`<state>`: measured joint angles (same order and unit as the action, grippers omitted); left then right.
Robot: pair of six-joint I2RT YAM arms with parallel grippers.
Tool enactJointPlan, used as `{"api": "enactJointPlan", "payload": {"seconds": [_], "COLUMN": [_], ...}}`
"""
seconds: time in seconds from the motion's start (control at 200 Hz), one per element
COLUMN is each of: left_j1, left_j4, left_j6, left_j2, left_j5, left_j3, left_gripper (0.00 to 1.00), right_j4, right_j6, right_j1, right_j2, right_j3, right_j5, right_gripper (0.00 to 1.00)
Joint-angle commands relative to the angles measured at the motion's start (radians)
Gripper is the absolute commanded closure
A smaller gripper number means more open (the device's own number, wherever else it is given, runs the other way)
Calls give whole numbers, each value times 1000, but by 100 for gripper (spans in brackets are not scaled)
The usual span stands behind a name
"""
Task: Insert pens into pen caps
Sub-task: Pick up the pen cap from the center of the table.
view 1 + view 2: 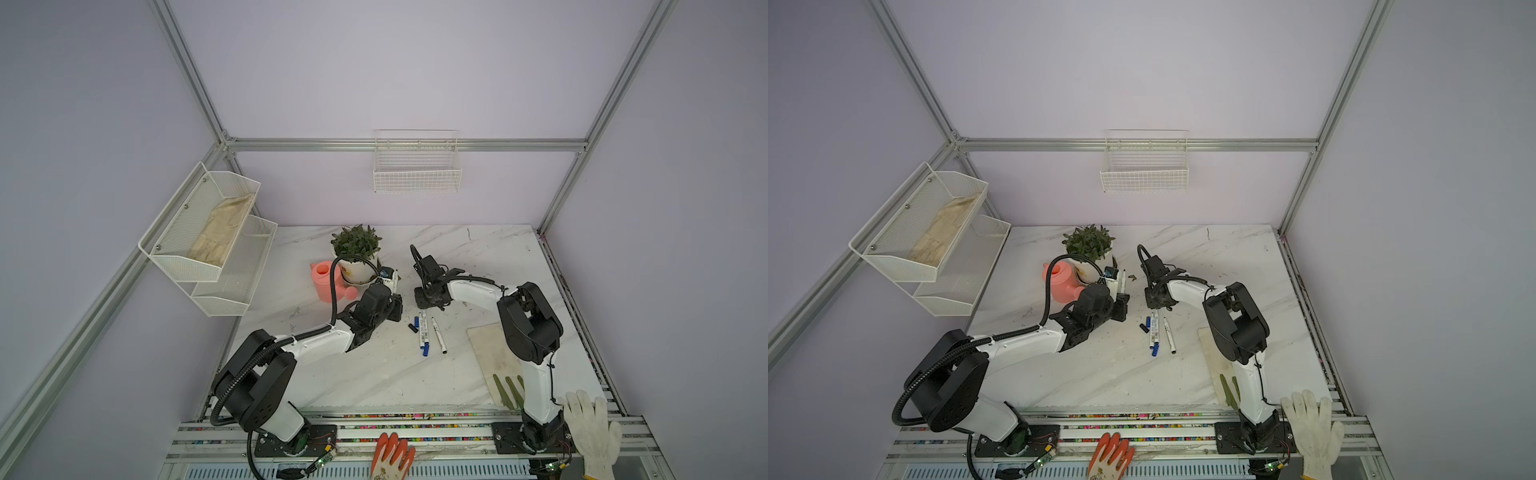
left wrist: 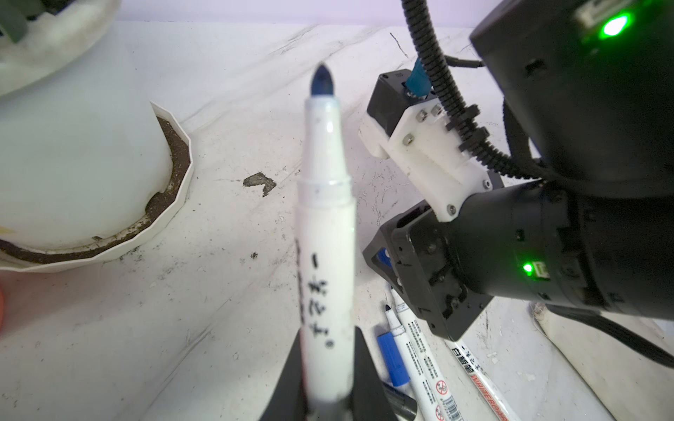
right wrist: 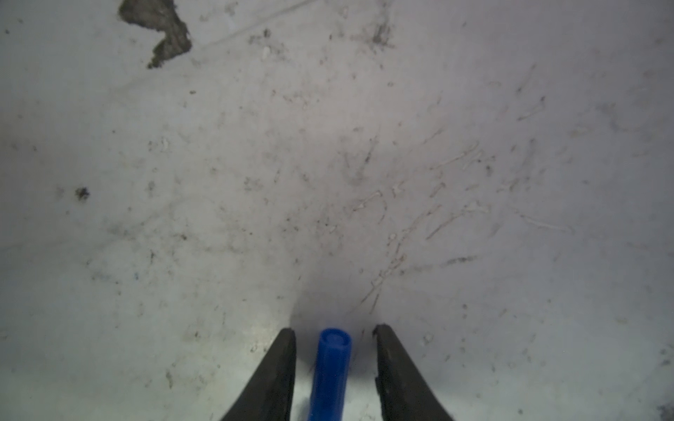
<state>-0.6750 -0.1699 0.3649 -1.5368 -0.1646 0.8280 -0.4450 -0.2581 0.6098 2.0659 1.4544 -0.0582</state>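
The left gripper (image 2: 328, 331) is at mid-table, just right of the pot (image 2: 73, 145). Its fingers (image 2: 288, 382) are pressed onto the barrel of the held pen (image 2: 326, 226), one on each side. This pen is uncapped, and its blue tip points toward the far edge of the table (image 1: 374, 374); in a top view it projects from the gripper on the far side (image 1: 395, 279). The right gripper (image 3: 333, 330) is low over the table, right of the left gripper and apart from it. Its fingers (image 3: 277, 371) are partly spread and straddle the blue cap (image 3: 330, 368). A gap shows on each side, so neither finger touches the cap. The cap's closed end faces away from the wrist. The loose pens (image 1: 423, 332) lie side by side on the table, just near of the right gripper, with a black cap (image 1: 412, 328) at their left.
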Motion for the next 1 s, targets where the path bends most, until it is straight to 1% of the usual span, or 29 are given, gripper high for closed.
{"api": "enactJointPlan", "payload": {"seconds": [0.0,0.055,0.11,0.175,0.25,0.415,0.495,0.565,0.68,0.785,0.885,0.995], "left_j1": [-6,-5,-6,-8,-10,-18,-26,-29,-29,-28,-29,-29], "left_j4": [-38,-40,-46,-51,-61,-77,-78,-88,-107,-140,-181,-208], "left_j6": [-25,-27,-32,-39,-49,-60,-66,-66,-67,-58,-50,-38], "left_j2": [4,2,0,-2,-5,-19,-22,-26,-29,-31,-31,-29], "left_j5": [-7,-4,4,19,42,107,135,166,221,253,281,298], "left_j3": [-27,-26,-27,-25,-23,-13,-9,-9,-8,-12,-16,-11], "left_gripper": [100,100,100,100,100,100,100,100,100,100,100,100], "right_j4": [-49,-49,-44,-37,-3,120,240,367,553,642,655,660], "right_j6": [6,6,6,10,24,33,12,-16,-69,-102,-102,-104], "right_j1": [7,7,7,5,2,-28,-53,-72,-87,-89,-90,-90], "right_j2": [40,53,58,46,5,-144,-238,-319,-409,-445,-448,-446], "right_j3": [28,37,44,52,50,27,-26,-90,-182,-228,-233,-239], "right_j5": [-17,-19,-17,-32,-32,7,98,206,353,437,518,571], "right_gripper": [69,78,84,90,94,96,96,96,96,96,96,96]}}
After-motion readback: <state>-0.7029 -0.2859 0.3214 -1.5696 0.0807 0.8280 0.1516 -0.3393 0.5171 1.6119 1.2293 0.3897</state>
